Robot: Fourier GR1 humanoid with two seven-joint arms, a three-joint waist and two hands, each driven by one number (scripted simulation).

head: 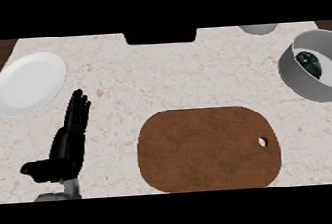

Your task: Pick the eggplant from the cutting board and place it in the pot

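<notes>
One black left hand (65, 151) showed at the view's lower left, held open above the counter (174, 79), fingers straight and together, thumb out to the side, holding nothing. The right hand was out of view.

The counter was pale speckled stone. Just to the right of the hand lay one cutting board (207, 150): flat, brown, wood-grained, with rounded corners and a small hole near the edge farthest from the hand. Nothing lay on it.

Far to the right of the hand and beyond the board stood one round grey pot (295, 82) with smooth walls. One eggplant (310, 62), dark, glossy and oval, lay inside it.

Just beyond the fingertips sat one smooth, round white plate (28, 84). At the counter's far edge were one black rectangular shape (160, 36) and one rounded grey object (258, 29), both cut off.
</notes>
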